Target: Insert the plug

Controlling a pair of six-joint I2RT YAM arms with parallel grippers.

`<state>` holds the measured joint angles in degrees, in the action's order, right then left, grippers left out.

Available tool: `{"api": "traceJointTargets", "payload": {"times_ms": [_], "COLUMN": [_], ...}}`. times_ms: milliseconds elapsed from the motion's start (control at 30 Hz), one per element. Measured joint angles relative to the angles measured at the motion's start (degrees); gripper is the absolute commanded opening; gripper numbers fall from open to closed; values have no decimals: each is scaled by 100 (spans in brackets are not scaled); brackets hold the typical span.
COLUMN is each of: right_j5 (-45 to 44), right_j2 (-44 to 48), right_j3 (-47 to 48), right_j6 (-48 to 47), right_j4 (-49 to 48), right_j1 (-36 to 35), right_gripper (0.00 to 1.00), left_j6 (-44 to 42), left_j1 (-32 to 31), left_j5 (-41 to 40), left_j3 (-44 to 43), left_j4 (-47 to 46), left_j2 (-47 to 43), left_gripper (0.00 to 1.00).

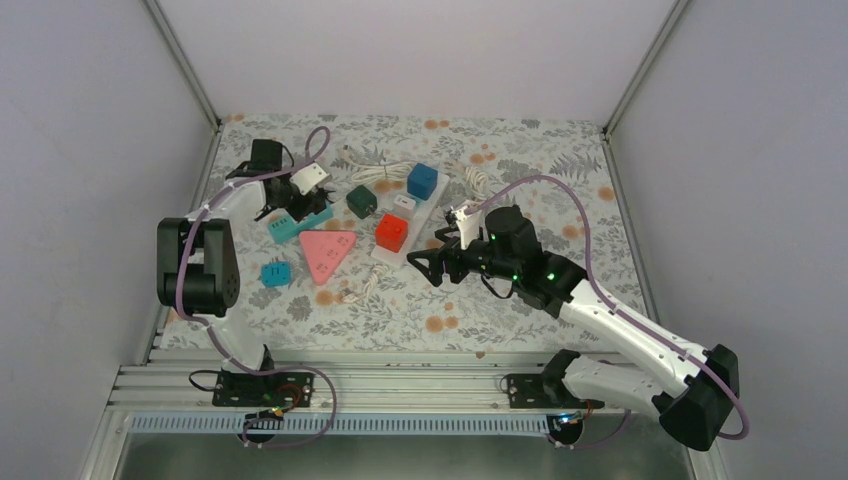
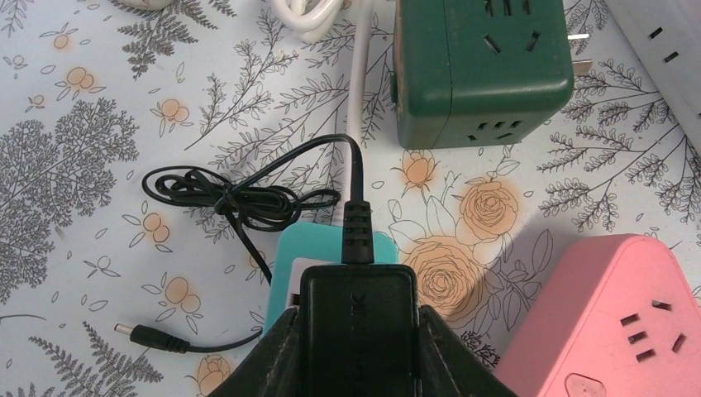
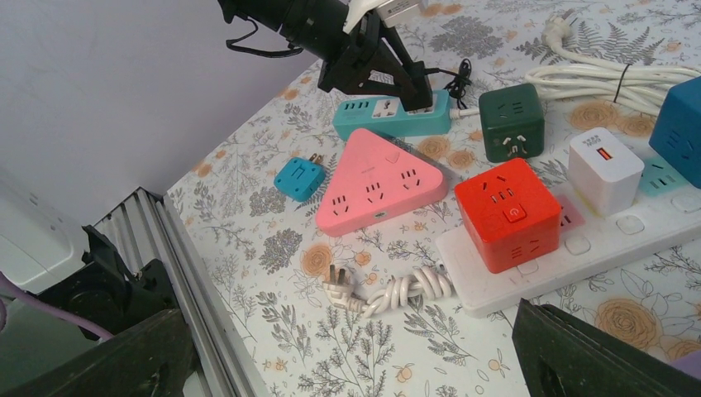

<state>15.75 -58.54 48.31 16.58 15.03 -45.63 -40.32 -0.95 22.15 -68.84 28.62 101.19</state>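
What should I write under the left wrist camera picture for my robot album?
Left gripper holds a black adapter at the teal power strip, near a green cube socket and pink socket.

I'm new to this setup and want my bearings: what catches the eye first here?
The colourful sockets in the middle: a red cube on a white power strip, with a pink triangle beside it. At far left, the left arm's fingers clamp a black adapter over a teal strip.
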Motion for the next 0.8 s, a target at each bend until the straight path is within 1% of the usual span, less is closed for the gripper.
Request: {"api": "traceJointTargets", "payload": {"times_ms": [167, 333, 467, 633, 800], "right_j5": [2, 11, 42, 188, 262], "right_j2": [-2, -74, -238, -354, -492], "right_j3": [0, 31, 192, 356, 407], "right_j6": [0, -4, -26, -46, -63], "right_j4": [0, 26, 131, 210, 286], "right_j1": [0, 0, 0, 0, 0], "right_gripper": [100, 100, 100, 100, 99], "left_j6": [-254, -734, -970, -1034, -970], "left_j1": [-4, 2, 151, 232, 260], "left_j5": [-28, -20, 264, 472, 568], "left_j3": [-170, -184, -361, -708, -621], "left_j4": [199, 232, 402, 776, 667], "left_j2": [101, 197, 391, 623, 621], "left_gripper": [7, 7, 7, 9, 9]}}
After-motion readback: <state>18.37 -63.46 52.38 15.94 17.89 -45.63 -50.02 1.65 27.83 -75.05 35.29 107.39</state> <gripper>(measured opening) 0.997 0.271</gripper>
